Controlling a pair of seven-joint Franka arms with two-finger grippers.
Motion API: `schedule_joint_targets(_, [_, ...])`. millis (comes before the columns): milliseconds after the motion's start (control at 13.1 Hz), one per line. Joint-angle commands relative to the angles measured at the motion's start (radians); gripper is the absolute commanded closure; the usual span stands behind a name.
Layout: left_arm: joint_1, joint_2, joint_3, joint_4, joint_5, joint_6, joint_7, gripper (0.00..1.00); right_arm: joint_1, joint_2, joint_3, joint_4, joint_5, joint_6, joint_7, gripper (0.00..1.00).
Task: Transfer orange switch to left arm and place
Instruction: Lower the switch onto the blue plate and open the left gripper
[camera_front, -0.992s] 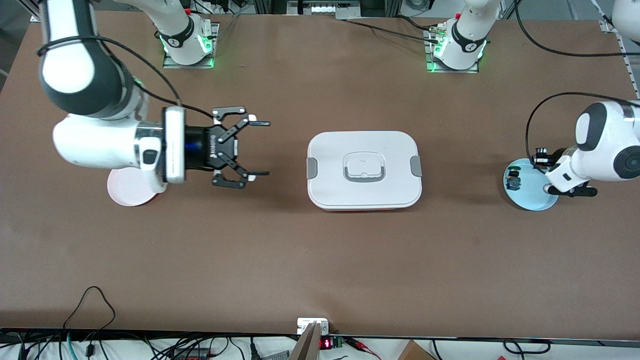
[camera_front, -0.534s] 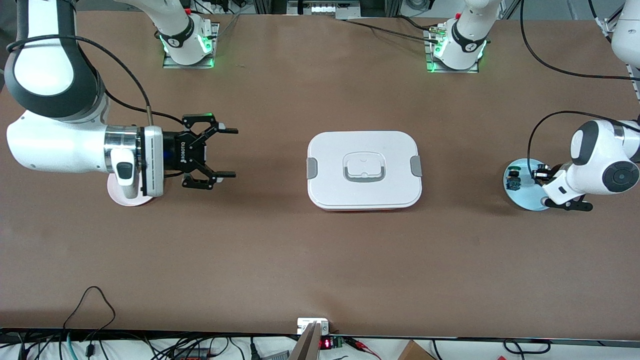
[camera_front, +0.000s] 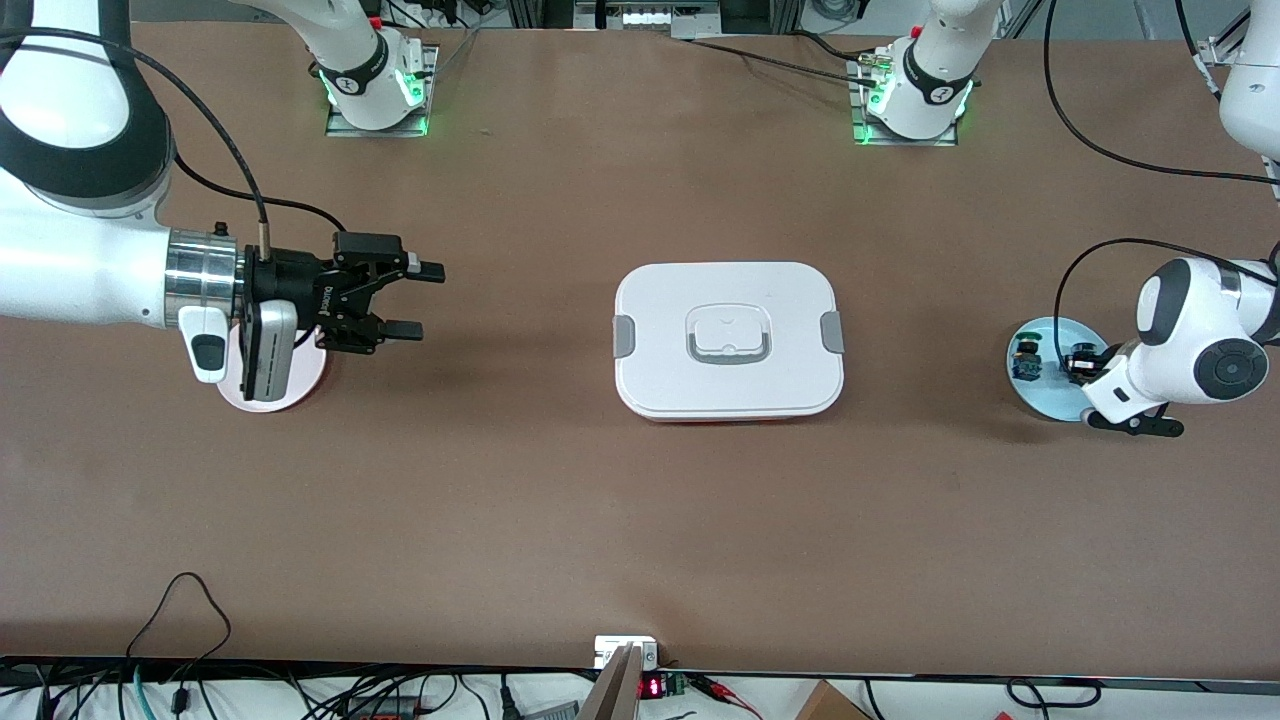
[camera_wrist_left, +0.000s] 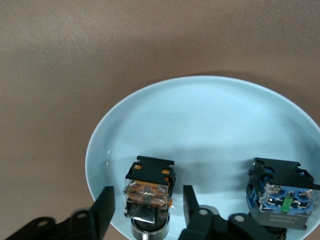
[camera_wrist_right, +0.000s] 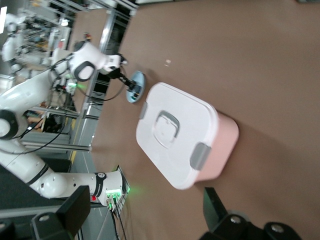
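The orange switch (camera_wrist_left: 149, 191) stands on a light blue plate (camera_wrist_left: 210, 120) at the left arm's end of the table. My left gripper (camera_wrist_left: 147, 192) is low over that plate (camera_front: 1045, 395), open, with one finger on each side of the switch and a gap at both. In the front view the left gripper (camera_front: 1078, 362) partly hides the switch. My right gripper (camera_front: 418, 299) is open and empty, in the air over the table between a pink plate (camera_front: 300, 388) and the white box (camera_front: 790, 300). The right wrist view shows the box (camera_wrist_right: 177, 142) ahead of that gripper (camera_wrist_right: 145, 210).
A blue-and-green switch (camera_wrist_left: 282, 200) stands on the same blue plate beside the orange one, also seen in the front view (camera_front: 1025, 360). The box sits mid-table between the two plates. Cables and a small unit (camera_front: 625, 652) lie along the table edge nearest the front camera.
My right arm has drawn back toward its own end of the table and turned its gripper. My left gripper has shifted over the blue plate and now straddles the orange switch.
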Motion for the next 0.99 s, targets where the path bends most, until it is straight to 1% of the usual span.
schedule_joint_targets(0, [-0.005,0.002,-0.017,0.058,0.016,-0.018,-0.011,0.0,-0.019,-0.033,0.001,0.003,-0.179,-0.052,0.143,0.0])
schedule_joint_targets(76, [-0.007,-0.01,-0.021,0.06,0.016,-0.028,-0.011,0.0,-0.019,-0.039,0.001,0.004,-0.265,-0.076,0.181,0.0])
schedule_joint_targets(229, [0.004,-0.063,-0.04,0.064,0.012,-0.04,-0.008,0.0,-0.018,-0.048,0.012,0.019,-0.408,-0.095,0.291,0.0])
schedule_joint_targets(305, [0.006,-0.094,-0.062,0.084,0.01,-0.058,-0.008,0.0,-0.016,-0.053,0.014,0.024,-0.477,-0.116,0.348,0.0])
schedule_joint_targets(381, [0.006,-0.12,-0.092,0.116,-0.004,-0.122,-0.008,0.0,-0.018,-0.053,0.014,0.03,-0.528,-0.153,0.379,0.0])
schedule_joint_targets(458, [0.004,-0.134,-0.139,0.168,-0.011,-0.215,-0.008,0.0,-0.027,-0.052,0.011,0.062,-0.584,-0.203,0.385,0.0])
schedule_joint_targets(534, [0.006,-0.14,-0.199,0.22,-0.011,-0.324,-0.008,0.0,-0.044,-0.052,0.011,0.084,-0.666,-0.246,0.387,0.0])
schedule_joint_targets(610, [0.009,-0.142,-0.251,0.292,-0.04,-0.435,-0.008,0.0,-0.068,-0.052,0.014,0.117,-0.742,-0.289,0.387,0.0])
schedule_joint_targets(686, [0.009,-0.143,-0.285,0.378,-0.116,-0.51,-0.01,0.0,-0.109,-0.047,0.015,0.136,-0.758,-0.318,0.387,0.0])
schedule_joint_targets(763, [0.006,-0.145,-0.3,0.437,-0.151,-0.569,-0.013,0.0,-0.152,-0.047,0.029,0.142,-0.769,-0.323,0.387,0.0])
schedule_joint_targets(839, [0.0,-0.159,-0.32,0.475,-0.158,-0.618,-0.008,0.0,-0.198,-0.051,0.078,0.142,-0.828,-0.329,0.382,0.0])
schedule_joint_targets(915, [0.0,-0.171,-0.355,0.491,-0.159,-0.629,-0.011,0.0,-0.238,-0.055,0.153,0.142,-0.931,-0.323,0.366,0.0])
